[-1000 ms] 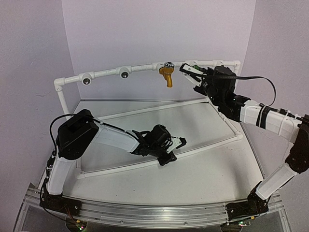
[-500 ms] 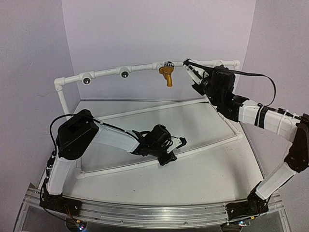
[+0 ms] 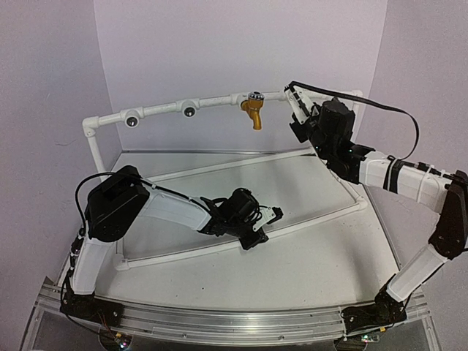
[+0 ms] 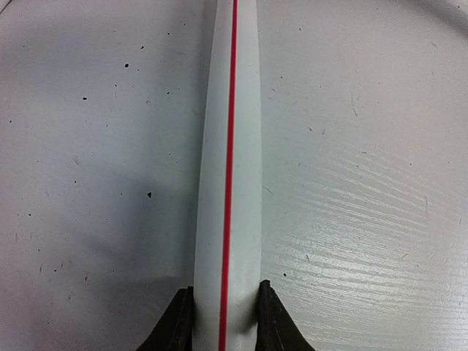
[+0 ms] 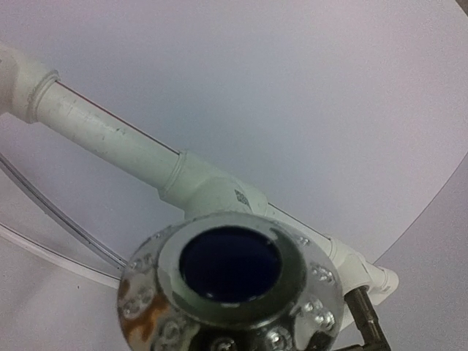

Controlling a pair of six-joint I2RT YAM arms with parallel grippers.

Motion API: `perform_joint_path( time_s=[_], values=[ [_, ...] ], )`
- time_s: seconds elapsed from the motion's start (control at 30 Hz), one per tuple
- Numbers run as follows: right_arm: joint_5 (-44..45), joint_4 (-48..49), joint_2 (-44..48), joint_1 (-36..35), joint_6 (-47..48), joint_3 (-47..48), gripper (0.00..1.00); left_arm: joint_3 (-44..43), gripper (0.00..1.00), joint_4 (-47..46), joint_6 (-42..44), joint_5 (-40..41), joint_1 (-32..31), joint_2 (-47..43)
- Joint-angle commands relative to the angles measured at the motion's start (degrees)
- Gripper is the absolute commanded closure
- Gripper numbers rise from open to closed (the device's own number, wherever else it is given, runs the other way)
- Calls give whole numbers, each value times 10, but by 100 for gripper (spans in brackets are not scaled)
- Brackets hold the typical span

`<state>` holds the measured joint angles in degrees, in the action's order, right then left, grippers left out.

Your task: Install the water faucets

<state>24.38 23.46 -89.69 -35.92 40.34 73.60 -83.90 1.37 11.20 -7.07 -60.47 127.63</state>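
Left pincer clamped on pipe, likely steadying frame. Right pincer up at rail, capped faucet before tee. Its grip is hidden, cannot tell. Yellow faucet seated on rail.

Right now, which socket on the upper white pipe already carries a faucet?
The one holding the mustard-yellow faucet, just left of the right hand; the two sockets further left are bare.

The white, speckled worktop carries the white pipe frame. The frame's lower rails lie flat on its surface.
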Motion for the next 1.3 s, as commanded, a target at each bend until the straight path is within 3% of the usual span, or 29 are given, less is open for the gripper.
perform_joint_path(
  time_s=[0.0,1.27],
  values=[
    [53,8,-18,49,-72,20,100,14,100,110,-10,-61,-45,3],
    [-32,-118,7,72,-538,41,100,-11,100,139,3,-69,-65,26]
  ],
)
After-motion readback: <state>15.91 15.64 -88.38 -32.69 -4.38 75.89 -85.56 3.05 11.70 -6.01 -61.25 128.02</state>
